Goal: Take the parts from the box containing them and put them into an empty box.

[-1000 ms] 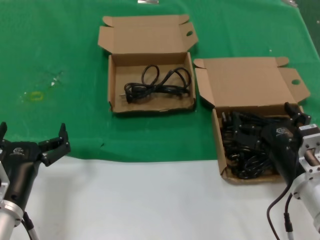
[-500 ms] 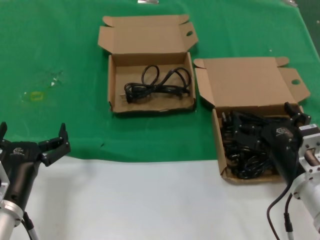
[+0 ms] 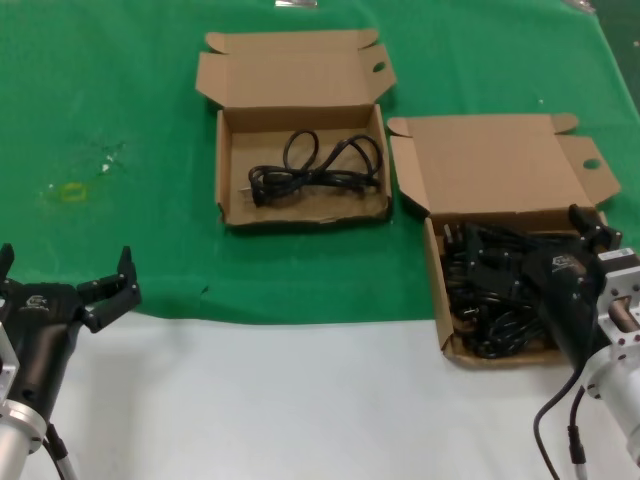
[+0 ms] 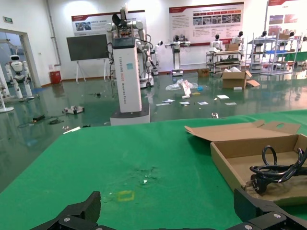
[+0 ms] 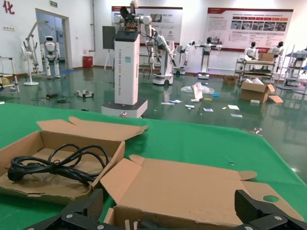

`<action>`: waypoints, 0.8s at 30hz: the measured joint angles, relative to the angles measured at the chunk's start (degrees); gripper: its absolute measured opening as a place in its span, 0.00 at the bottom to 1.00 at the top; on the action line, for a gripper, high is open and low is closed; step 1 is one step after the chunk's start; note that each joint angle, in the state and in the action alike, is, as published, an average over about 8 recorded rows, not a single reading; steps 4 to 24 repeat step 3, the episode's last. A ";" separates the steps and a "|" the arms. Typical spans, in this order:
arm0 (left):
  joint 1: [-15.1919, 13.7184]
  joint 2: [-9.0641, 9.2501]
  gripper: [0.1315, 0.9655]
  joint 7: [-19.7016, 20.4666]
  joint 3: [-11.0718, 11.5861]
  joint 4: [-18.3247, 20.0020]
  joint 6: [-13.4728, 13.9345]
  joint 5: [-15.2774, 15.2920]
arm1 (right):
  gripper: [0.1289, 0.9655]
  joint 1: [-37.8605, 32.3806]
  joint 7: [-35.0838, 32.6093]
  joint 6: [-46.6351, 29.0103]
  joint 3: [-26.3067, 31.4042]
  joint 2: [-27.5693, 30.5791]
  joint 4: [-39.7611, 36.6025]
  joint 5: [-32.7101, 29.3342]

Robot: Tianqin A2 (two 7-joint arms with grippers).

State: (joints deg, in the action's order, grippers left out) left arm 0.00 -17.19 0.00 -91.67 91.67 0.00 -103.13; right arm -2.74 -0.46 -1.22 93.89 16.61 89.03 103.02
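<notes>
The box containing the parts (image 3: 438, 290) sits at the right, its lid (image 3: 490, 165) up and a wide flap jutting right. It holds a heap of black power cords (image 3: 480, 300). My right gripper (image 3: 530, 250) is open, low over that heap with nothing between its fingers; the right wrist view shows its gripper (image 5: 170, 213) facing the lid (image 5: 192, 184). The squarer box (image 3: 228, 165) farther back holds one coiled black cord (image 3: 315, 170), also seen in the right wrist view (image 5: 57, 163) and the left wrist view (image 4: 276, 170). My left gripper (image 3: 65, 262) is open and empty at the near left.
Green cloth (image 3: 110, 90) covers the far part of the table, and a bare white strip (image 3: 300, 400) runs along the near edge. A small yellow mark (image 3: 70, 192) lies on the cloth at the left. The two boxes stand close together, corner to corner.
</notes>
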 joint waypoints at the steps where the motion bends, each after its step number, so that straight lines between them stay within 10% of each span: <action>1: 0.00 0.00 1.00 0.00 0.00 0.00 0.00 0.00 | 1.00 0.00 0.00 0.00 0.00 0.00 0.00 0.00; 24: 0.00 0.00 1.00 0.00 0.00 0.00 0.00 0.00 | 1.00 0.00 0.00 0.00 0.00 0.00 0.00 0.00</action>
